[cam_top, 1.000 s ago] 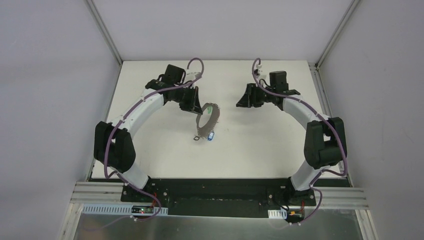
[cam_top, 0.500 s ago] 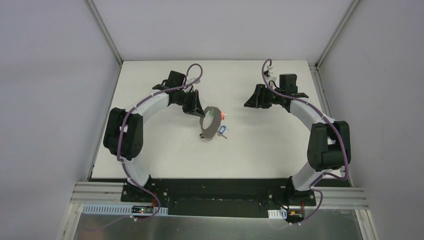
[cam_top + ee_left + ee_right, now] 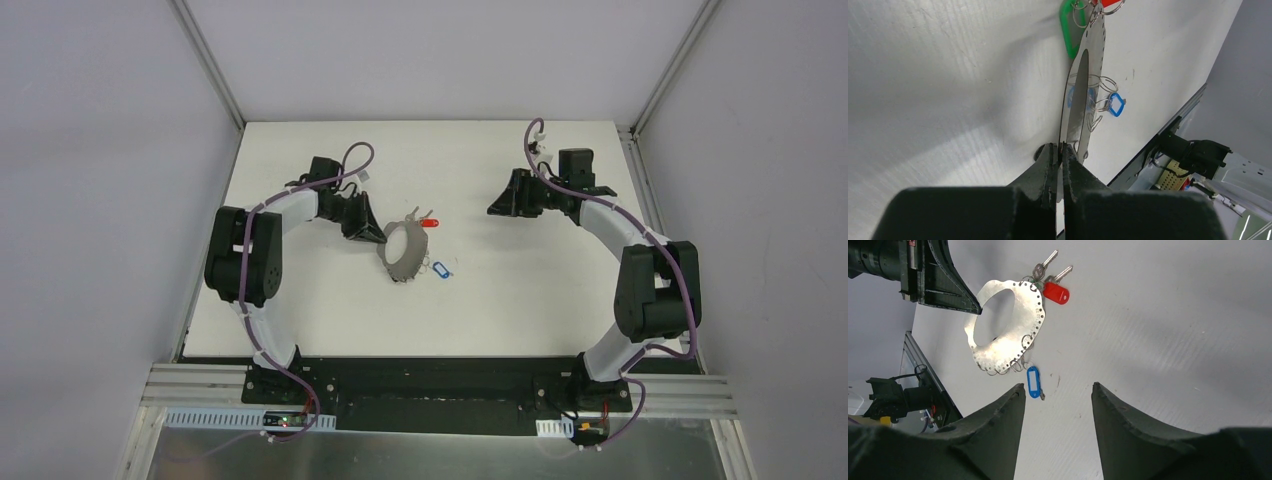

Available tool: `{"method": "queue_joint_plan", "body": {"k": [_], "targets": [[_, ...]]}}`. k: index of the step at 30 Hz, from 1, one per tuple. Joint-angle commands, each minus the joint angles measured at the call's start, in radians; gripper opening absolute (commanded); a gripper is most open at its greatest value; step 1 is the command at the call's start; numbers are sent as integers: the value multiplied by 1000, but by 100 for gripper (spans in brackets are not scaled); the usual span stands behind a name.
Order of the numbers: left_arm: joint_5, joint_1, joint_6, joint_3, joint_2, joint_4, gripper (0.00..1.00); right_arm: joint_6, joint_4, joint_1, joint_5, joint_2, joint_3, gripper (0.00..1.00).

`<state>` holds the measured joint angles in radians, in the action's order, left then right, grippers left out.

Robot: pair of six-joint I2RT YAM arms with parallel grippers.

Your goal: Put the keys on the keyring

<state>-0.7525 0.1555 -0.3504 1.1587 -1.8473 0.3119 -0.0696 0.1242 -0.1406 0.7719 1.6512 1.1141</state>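
Note:
The keyring [image 3: 403, 252] is a flat grey metal ring with small holes along its rim. My left gripper [image 3: 377, 236] is shut on its left edge; in the left wrist view the ring [image 3: 1096, 55] runs edge-on away from my closed fingertips [image 3: 1062, 152]. The blue-tagged key [image 3: 441, 269] lies on the table by the ring's lower right, hooked to it by small wire loops [image 3: 1033, 381]. The red-tagged key [image 3: 430, 222] lies at the ring's upper right [image 3: 1056, 292], beside two silver keys [image 3: 1050, 260]. A green tag [image 3: 1068, 27] hangs near the red one. My right gripper [image 3: 497, 205] is open and empty, apart to the right.
The white table [image 3: 330, 300] has metal frame rails at its left and right edges [image 3: 640, 180]. A black base strip with electronics runs along the near edge [image 3: 440, 375]. Grey walls enclose the back and sides.
My left arm has drawn back to the left and lowered the keyring; the blue and red tags now lie on the table. My right gripper shifted slightly right early on, then held still.

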Motion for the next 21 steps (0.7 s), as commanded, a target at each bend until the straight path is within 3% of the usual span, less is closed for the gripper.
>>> {"method": "queue_joint_plan", "body": {"k": [1, 12, 17, 21], "targets": [[60, -30, 56, -23, 33, 44, 0, 10, -28, 7, 29, 8, -7, 54], [151, -61, 108, -21, 19, 140, 0, 11, -26, 7, 27, 16, -4, 54], [194, -67, 125, 0, 36, 158, 7, -5, -6, 7, 18, 5, 5, 54], [199, -70, 108, 42, 36, 154, 2, -34, 20, 7, 1, -21, 8, 55]]}}
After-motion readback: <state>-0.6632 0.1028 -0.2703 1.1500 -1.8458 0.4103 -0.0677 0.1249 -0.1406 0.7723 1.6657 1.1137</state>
